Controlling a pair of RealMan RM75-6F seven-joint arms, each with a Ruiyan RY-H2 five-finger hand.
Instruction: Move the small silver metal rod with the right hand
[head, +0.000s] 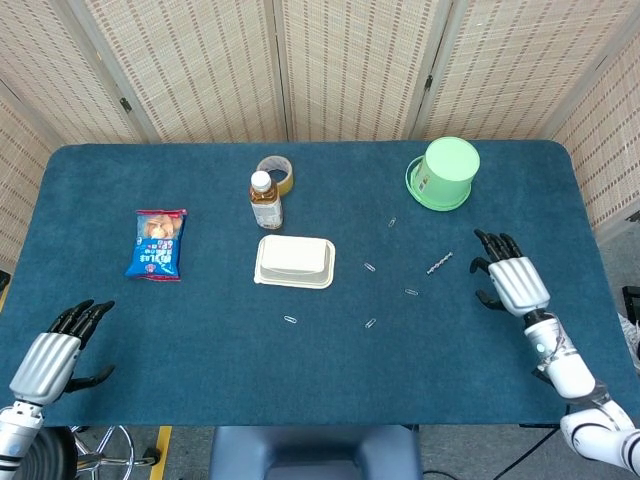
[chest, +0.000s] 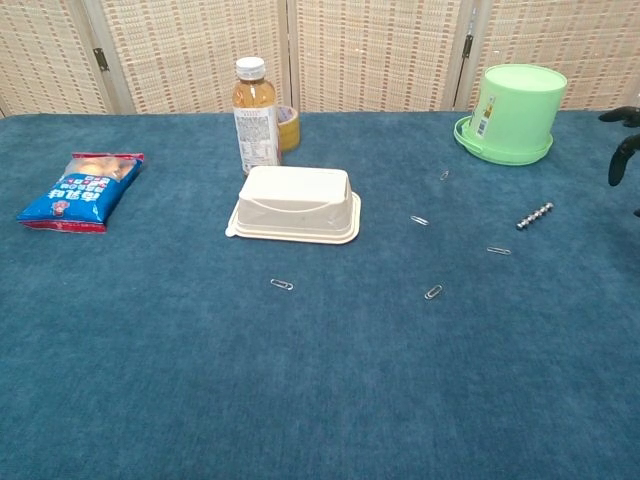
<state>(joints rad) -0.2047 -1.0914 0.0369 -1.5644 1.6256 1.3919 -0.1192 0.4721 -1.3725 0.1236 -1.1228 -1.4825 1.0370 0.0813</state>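
The small silver metal rod (head: 439, 264) lies flat on the blue table, below the green bucket; in the chest view the rod (chest: 534, 216) sits at the right. My right hand (head: 510, 278) hovers just to the rod's right, fingers spread and empty, a short gap between them. Only its dark fingertips (chest: 624, 150) show at the chest view's right edge. My left hand (head: 55, 355) stays at the table's near left corner, fingers apart, holding nothing.
An upturned green bucket (head: 444, 173) stands behind the rod. Several paper clips (head: 411, 292) are scattered left of the rod. A white lidded box (head: 294, 260), a tea bottle (head: 265, 200), a tape roll (head: 276, 174) and a blue snack bag (head: 157, 243) lie further left.
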